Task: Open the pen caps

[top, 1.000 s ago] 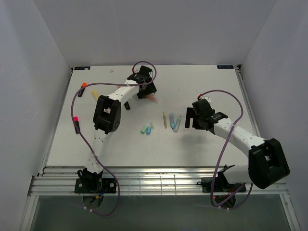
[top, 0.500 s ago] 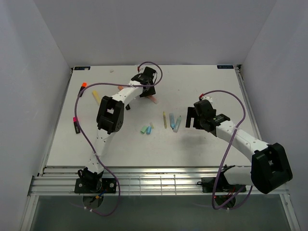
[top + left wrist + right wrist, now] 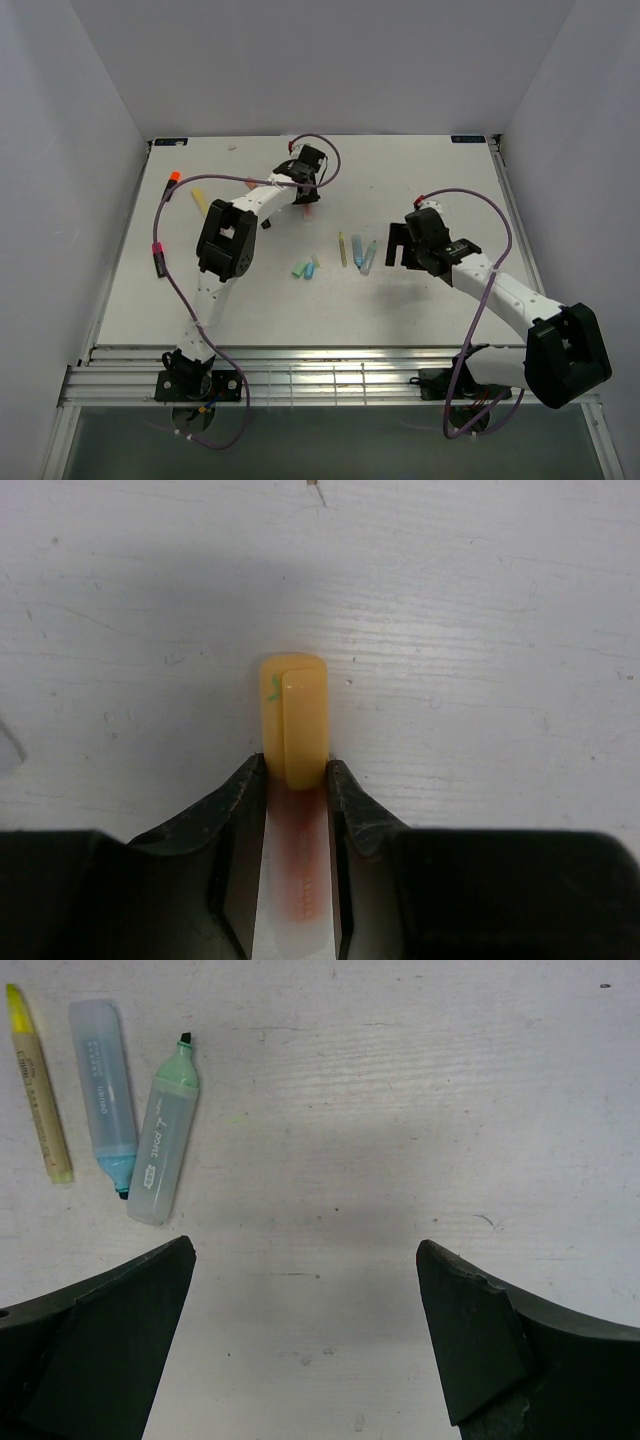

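At far centre of bench: left gripper, lowered to the surface. In wrist view, left gripper closed onto pink-bodied pen, one finger pressed against each side just where the body meets its cap. Yellow-orange cap in place on that pen, projecting beyond the fingertips, lying flat on the white boards.

At right centre: right gripper, spread fully wide, holding nothing, hovering over bare bench. In wrist view, right gripper with only table surface between its two dark fingers.

Just left of right gripper, three pens side by side, roughly parallel, none touching the gripper:
- thin yellow pen, leftmost.
- blue highlighter, middle, dark tip bared at its near end.
- green highlighter, rightmost, slightly tilted, black tip bared at its far end.

Left of that row, well apart from both grippers: green cap and blue cap, loose, close together.

Along left edge: black pen with orange end; black pen with pink end; short yellow pen.
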You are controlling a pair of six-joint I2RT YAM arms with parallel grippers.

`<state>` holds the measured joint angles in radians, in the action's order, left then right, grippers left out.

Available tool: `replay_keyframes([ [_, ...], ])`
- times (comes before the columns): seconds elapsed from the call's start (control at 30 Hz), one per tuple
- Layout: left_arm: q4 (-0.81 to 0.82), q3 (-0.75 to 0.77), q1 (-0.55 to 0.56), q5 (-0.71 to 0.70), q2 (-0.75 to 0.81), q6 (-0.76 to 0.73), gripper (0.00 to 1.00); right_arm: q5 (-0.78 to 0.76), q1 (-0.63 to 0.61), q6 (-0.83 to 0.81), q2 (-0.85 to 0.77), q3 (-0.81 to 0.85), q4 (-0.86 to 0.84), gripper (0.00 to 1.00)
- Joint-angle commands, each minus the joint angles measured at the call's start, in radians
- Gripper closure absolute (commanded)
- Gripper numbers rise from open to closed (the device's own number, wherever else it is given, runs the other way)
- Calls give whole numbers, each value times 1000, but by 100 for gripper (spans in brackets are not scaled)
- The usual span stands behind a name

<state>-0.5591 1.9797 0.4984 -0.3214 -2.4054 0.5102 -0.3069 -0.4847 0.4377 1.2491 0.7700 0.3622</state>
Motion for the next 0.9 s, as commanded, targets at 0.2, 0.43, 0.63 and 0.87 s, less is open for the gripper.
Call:
replay_keyframes([
  [0.2, 167, -458, -1, 379, 408, 99, 100, 477, -15, -5, -22, -17, -308, 5],
  [0.43, 430, -872, 15, 490, 777, 244, 100, 673, -57, 116, 32, -34, -522, 0],
  [0.63, 430, -964, 77, 386, 974, 316, 100, 683, -163, 262, 76, -70, -741, 9],
  [0.87, 407, -1009, 123, 337, 1039, 359, 100, 595, -258, 322, 105, -86, -851, 15],
])
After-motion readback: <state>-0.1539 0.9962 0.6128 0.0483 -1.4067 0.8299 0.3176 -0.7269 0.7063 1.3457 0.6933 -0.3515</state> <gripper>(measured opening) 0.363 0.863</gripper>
